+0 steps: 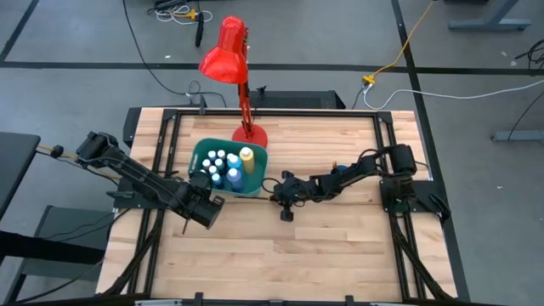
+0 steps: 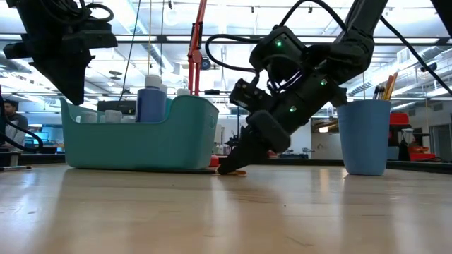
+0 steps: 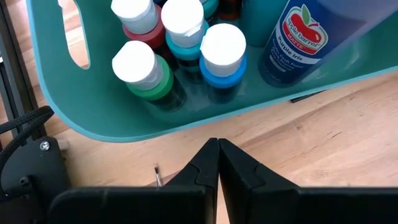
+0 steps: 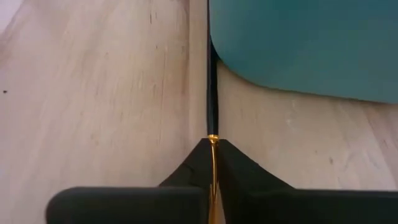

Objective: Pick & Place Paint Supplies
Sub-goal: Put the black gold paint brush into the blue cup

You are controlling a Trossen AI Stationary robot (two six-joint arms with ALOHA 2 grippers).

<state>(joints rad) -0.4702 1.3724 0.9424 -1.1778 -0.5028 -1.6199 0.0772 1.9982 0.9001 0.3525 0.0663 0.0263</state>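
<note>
1 thin brush (image 4: 212,93) lay flat on the table (image 1: 340,255) just beside the teal bin (image 1: 204,151) at its 5 o'clock, pinched at the gold ferrule by the right gripper (image 4: 212,147), so it could pivot or slip when lifted, while the left gripper (image 3: 217,144) waited with fingers together at the bin's 7 o'clock.

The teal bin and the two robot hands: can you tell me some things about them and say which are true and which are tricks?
1. The right gripper is shut on a thin brush lying on the table beside the bin. True.
2. The left gripper is wide open. False: its fingers are pressed together, holding nothing.
3. Bottles with white caps stand inside the bin. True.
4. The bin is empty. False: it holds several bottles, one of them a taller yellow bottle.
5. The lamp is blue. False: it is red.
</note>
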